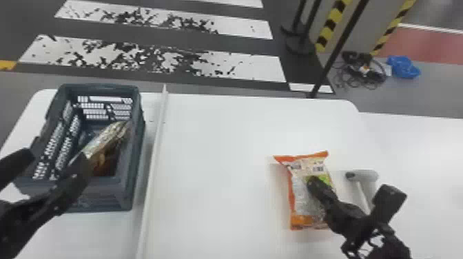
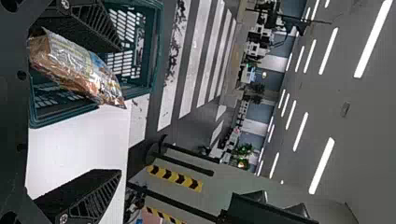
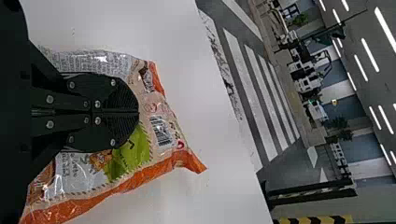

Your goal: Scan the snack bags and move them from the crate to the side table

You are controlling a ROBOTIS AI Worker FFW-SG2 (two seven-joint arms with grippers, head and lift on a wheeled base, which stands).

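At the desk's point(image 1: 220, 134) far left corner, the crate point(image 1: 135, 193) contains a silvery bag point(image 1: 103, 143), leaning toward the crate's right wall; this bag is left to scan and move. Over the crate's near part is the left hand point(image 1: 55, 156), its two fingers wide apart and gripping nothing. Further right, well in from the far right corner of the desk, the orange bag point(image 1: 296, 193) lies with its barcode side up: it is out of the crate, but whether it has been scanned cannot be told. The right hand point(image 3: 137, 112) is over it, fingers pressed together, with no part of the bag visibly pinched between them. Just beside lies what is probably the scanner point(image 1: 367, 175). Beyond the desk's right edge is a second white surface point(image 1: 427, 155), presumably the side table; transfer of the orange bag there appears to be left to do.
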